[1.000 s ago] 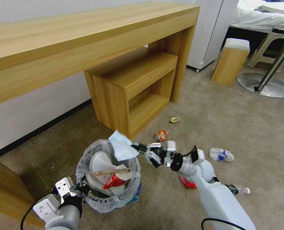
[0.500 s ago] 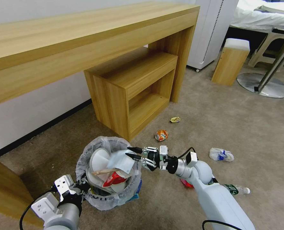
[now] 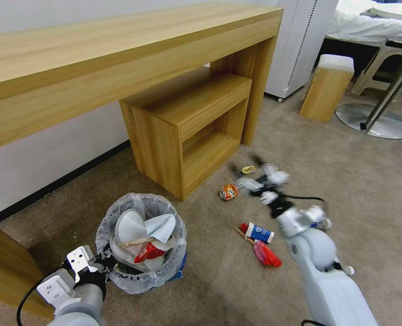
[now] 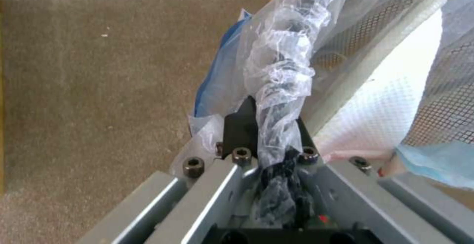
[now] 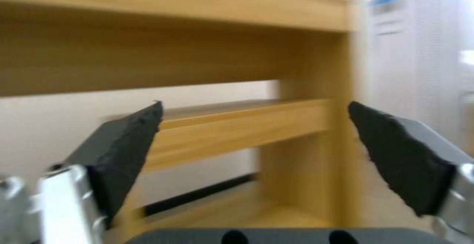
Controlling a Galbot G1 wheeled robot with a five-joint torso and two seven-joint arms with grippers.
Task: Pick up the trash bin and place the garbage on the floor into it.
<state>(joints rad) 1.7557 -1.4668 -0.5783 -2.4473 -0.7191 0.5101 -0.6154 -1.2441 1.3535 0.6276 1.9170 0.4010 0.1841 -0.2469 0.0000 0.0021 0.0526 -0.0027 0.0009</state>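
right gripper (image 3: pixel 244 174) fingers apart, swung off trash bin (image 3: pixel 140 244) toward can (image 3: pixel 228 191) | wrapper dropped in | left gripper (image 3: pixel 102 263) clamps bin rim

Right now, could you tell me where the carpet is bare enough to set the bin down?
Bare carpet lies right of the wrapper, and between bin and cup. It is crowded around the can, cup and right gripper.
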